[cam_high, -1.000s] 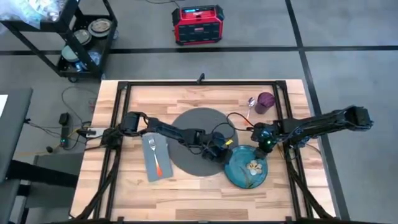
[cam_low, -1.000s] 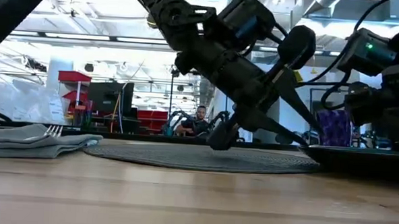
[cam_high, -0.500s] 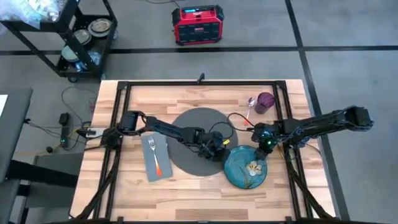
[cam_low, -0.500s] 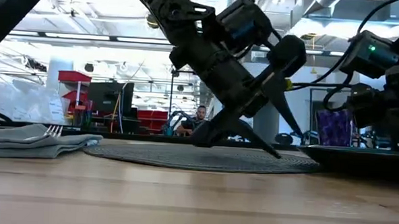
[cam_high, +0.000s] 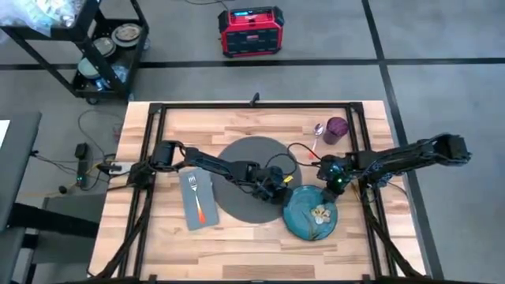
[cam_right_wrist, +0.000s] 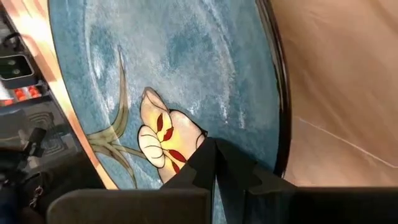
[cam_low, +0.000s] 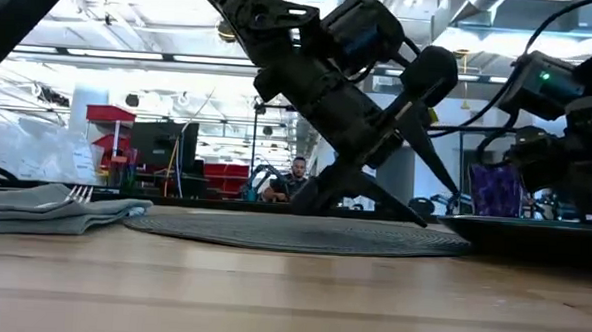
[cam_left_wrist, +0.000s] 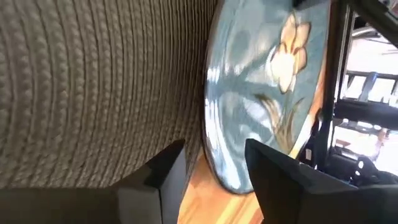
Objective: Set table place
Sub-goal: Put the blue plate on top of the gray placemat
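Plate [cam_high: 312, 213], edged slightly nearer the mat [cam_high: 248, 177], is being straddled by the left claw [cam_high: 278, 192], now open.

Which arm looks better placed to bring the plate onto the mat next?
Probably the left: its open gripper sits low at the mat's edge facing the plate rim. The right gripper is shut at the plate's far rim.
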